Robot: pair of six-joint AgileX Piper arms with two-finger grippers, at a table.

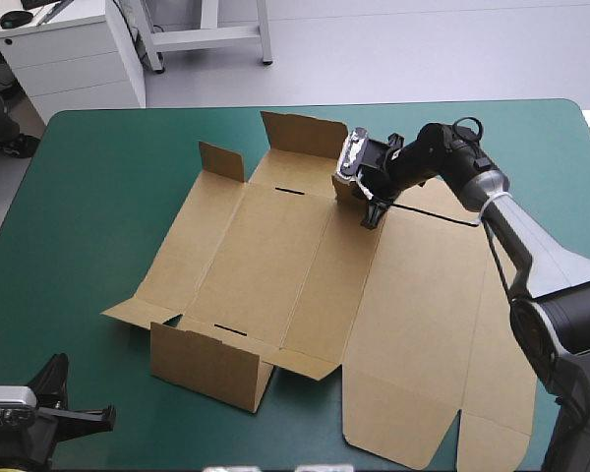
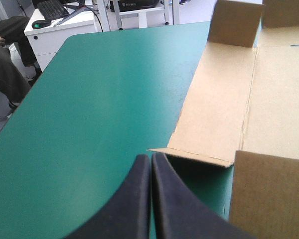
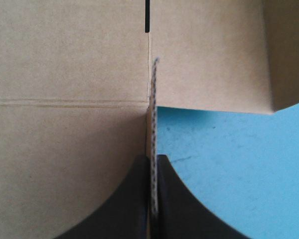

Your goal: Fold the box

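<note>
The brown box (image 1: pixel 275 256) lies opened out across the teal-green table. Its near-left wall (image 1: pixel 211 366) stands raised, and two small flaps (image 1: pixel 221 160) stand up along the far side. My right gripper (image 1: pixel 370 210) is at the box's far side, shut on an upright flap. In the right wrist view that flap's thin edge (image 3: pixel 153 89) runs end-on between the gripper (image 3: pixel 152 158). My left gripper (image 1: pixel 103 417) hovers shut over the near-left corner of the table, off the box. Its closed tips (image 2: pixel 151 158) point at the box's near-left corner (image 2: pixel 189 154).
The wide lid panel (image 1: pixel 423 324) lies flat toward the table's right and front edges. Bare teal-green cover (image 1: pixel 79 216) stretches left of the box and shows in the left wrist view (image 2: pixel 89 99). The raised wall (image 2: pixel 271 194) stands just beside my left gripper.
</note>
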